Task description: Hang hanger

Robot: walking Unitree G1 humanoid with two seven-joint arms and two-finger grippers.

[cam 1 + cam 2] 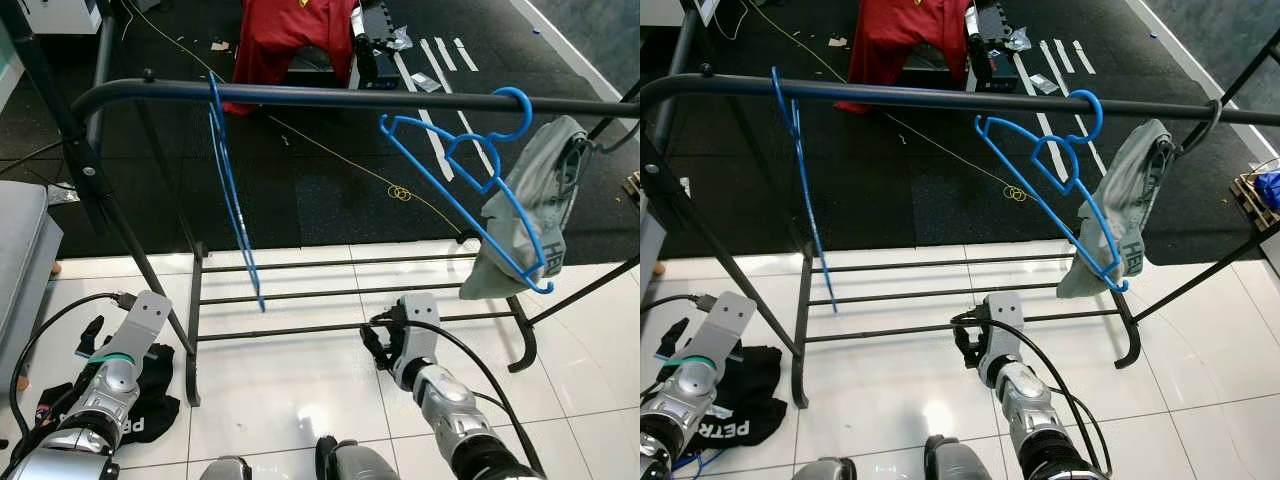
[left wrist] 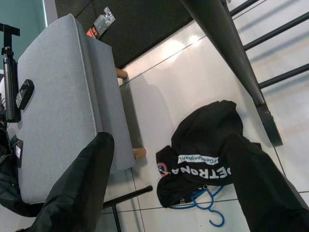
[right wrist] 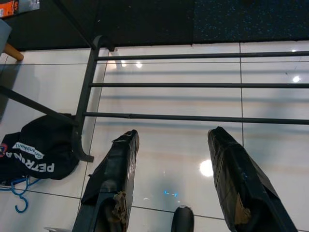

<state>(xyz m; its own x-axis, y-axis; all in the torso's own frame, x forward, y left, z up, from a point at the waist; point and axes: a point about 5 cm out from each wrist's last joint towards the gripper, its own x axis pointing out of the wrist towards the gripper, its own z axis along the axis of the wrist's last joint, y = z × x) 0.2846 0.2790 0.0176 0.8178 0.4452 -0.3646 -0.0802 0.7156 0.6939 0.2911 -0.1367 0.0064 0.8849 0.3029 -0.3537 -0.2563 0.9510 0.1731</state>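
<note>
2 blue hangers (image 1: pixel 232 190) on black rack rail (image 1: pixel 330 97), 1 beside grey garment (image 1: pixel 528 215); both grippers low over white tiles (image 1: pixel 300 390).

We see an indoor room set up as a laundry or clothes-hanging corner, part living space and part test area. A black metal clothes rack (image 1: pixel 300 96) stands on glossy white floor tiles (image 1: pixel 290 390), carrying two blue hangers (image 1: pixel 232 190) and a grey garment (image 1: pixel 530 215). A black shirt (image 2: pixel 207 159) lies crumpled on the tiles beside a grey upholstered seat (image 2: pixel 63 106) with wooden feet. Behind the rack we note dark carpet (image 1: pixel 320 190) marked with white tape strips (image 1: pixel 437 60), a loose yellow cord (image 1: pixel 340 155), and a red garment (image 1: pixel 290 35) draped over dark equipment, details typical of a staged recording space.
</note>
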